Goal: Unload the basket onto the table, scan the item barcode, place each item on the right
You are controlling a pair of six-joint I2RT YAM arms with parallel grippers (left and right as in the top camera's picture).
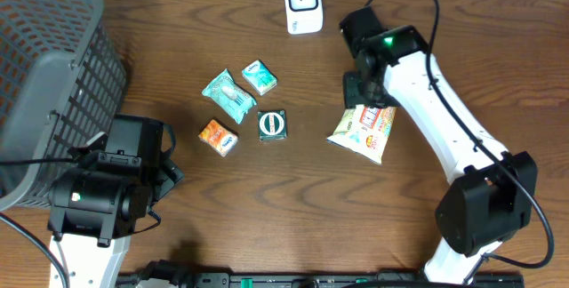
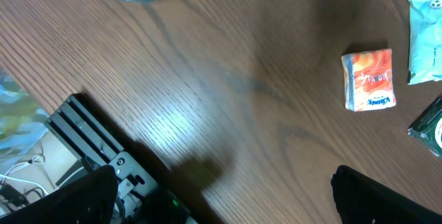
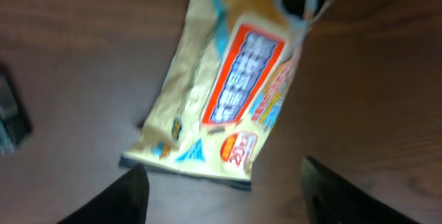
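Both fingers [image 3: 128, 200] of my right claw [image 3: 224, 172] stand apart, gripping nothing; the packet [image 3: 228, 92] lies flat on the surface [image 3: 69, 58] just beyond them, well short of the scanner [image 1: 302, 4]. Slick, limp film could slip or fold as I close, so the scan would fail.

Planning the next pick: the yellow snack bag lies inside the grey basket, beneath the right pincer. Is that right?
No. The yellow snack bag lies on the wooden table, not inside the grey basket, which stands at the far left. The overhead view shows this. It is beneath the right pincer, as you said.
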